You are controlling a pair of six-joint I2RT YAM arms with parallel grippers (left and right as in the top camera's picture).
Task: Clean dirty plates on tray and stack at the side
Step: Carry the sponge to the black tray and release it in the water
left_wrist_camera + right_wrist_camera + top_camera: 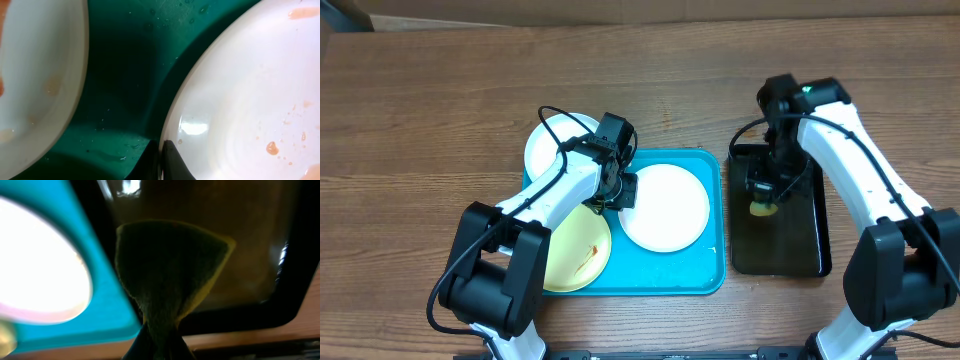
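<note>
Plates crowd the tray (665, 275) on a wooden table (420, 120). At the tray's 11 o'clock corner the far plate (546, 150), white, hangs over the rim onto the table. At 7 o'clock the yellow plate (575, 255) also overlaps the left rim, with an orange-brown streak (588, 258) across it. Between the two, the left gripper (620, 188) is down at the 9 o'clock edge of the middle plate (667, 207), also white, which lies flat inside the tray toward its 3 o'clock side. The left wrist view shows a dark finger on each side of that plate's rim, closed on it, and orange spots (272, 147) dotting the plate's face. Just right of the tray stands a black tray (790, 250) with a glossy dark inside. Above its left half the right gripper (763, 192) pinches a sponge (762, 208). The right wrist view shows the fingers clamped on the sponge, which is yellow with a dark green face and hangs over the black tray.
</note>
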